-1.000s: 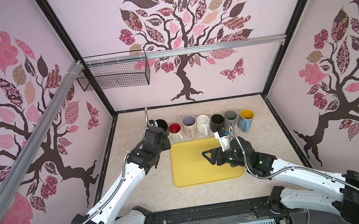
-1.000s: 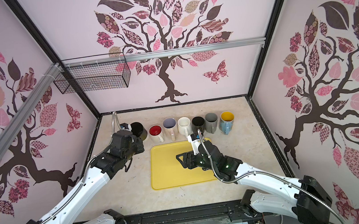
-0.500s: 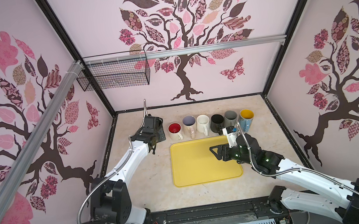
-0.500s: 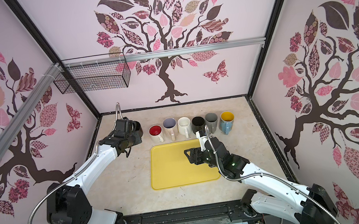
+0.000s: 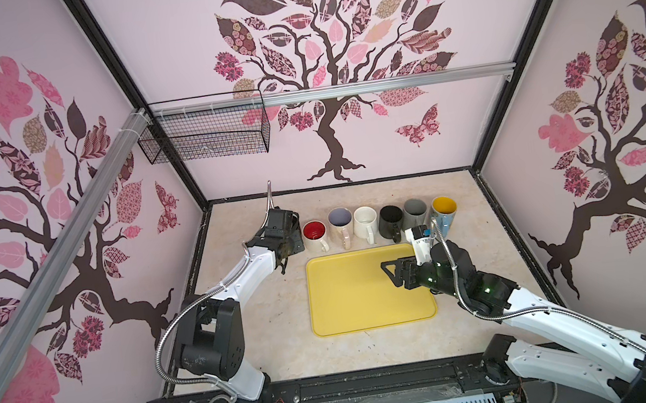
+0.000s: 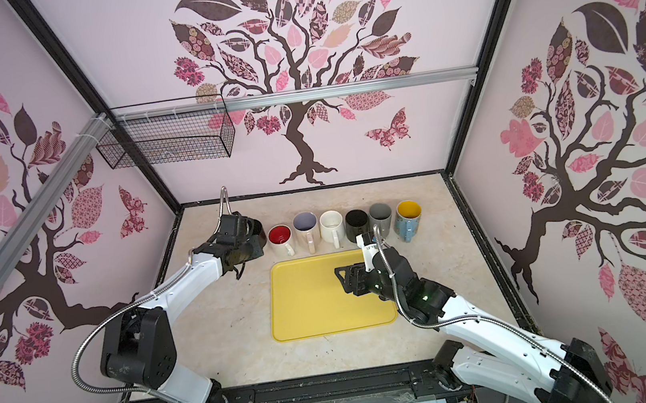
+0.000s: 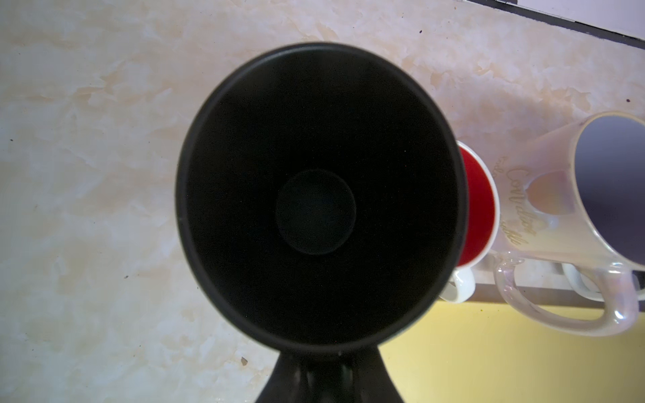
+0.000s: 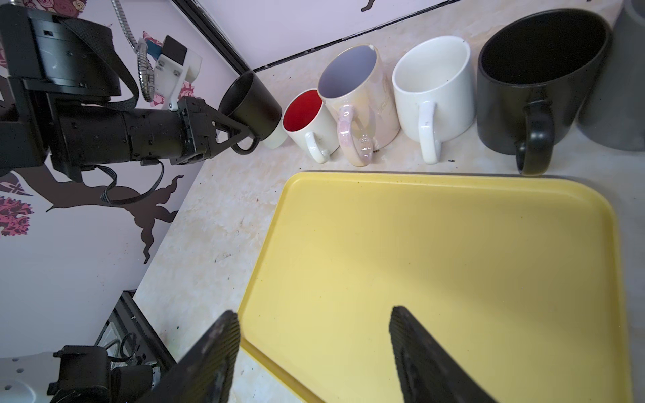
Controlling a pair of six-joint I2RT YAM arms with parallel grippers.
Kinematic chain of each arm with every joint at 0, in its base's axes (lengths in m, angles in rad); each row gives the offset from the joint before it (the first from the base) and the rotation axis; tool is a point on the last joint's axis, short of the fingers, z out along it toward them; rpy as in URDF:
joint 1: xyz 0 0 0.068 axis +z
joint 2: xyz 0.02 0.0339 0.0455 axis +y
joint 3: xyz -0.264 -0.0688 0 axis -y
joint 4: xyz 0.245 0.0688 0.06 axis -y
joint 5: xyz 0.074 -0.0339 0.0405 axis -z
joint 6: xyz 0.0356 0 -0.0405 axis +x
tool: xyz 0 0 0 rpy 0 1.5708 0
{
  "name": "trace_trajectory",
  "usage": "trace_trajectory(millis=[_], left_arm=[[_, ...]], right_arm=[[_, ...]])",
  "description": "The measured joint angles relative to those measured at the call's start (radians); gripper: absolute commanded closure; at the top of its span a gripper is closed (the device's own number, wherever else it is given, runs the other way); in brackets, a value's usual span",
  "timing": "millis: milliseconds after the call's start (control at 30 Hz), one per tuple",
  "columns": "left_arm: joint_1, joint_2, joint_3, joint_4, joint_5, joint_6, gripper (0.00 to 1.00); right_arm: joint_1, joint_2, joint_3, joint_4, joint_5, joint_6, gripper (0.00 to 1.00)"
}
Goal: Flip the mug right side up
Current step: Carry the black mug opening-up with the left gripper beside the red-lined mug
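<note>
Beige marble-pattern tabletop [image 5: 280, 341]: carries all items. Flat yellow plastic tray [image 5: 349, 291]: centre of tabletop. Row of six upright ceramic mugs [image 5: 366, 222]: along tray's far edge, handles twd tray. Right gripper [image 5: 389, 274]: above tray's right half, jaws spread apart. Left gripper [image 8: 246, 134]: at left end of row, jaws pinching the handle of matte black ceramic mug [image 7: 314, 209]. Black mug: mouth upward, body upright, just beside red-lined white mug [image 8: 303, 122]. Contact w/ tabletop: cannot tell.
</note>
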Motion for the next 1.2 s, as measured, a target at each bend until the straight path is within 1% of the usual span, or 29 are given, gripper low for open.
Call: trace_trajectory(millis=[333,900,1200], left_arm=[[0.0,0.061,0.0,0.031,0.002,-0.02,1.0],[0.0,0.076,-0.005,0.074,-0.004,-0.019,1.0],[-0.019,0.102,-0.011,0.077,-0.022,-0.019,1.0]], right_arm=[[0.0,0.002,0.0,-0.005,0.0,0.0,0.27],[0.0,0.033,-0.008,-0.002,-0.01,0.004,0.26],[0.0,0.043,-0.011,0.004,-0.02,0.009,0.26]])
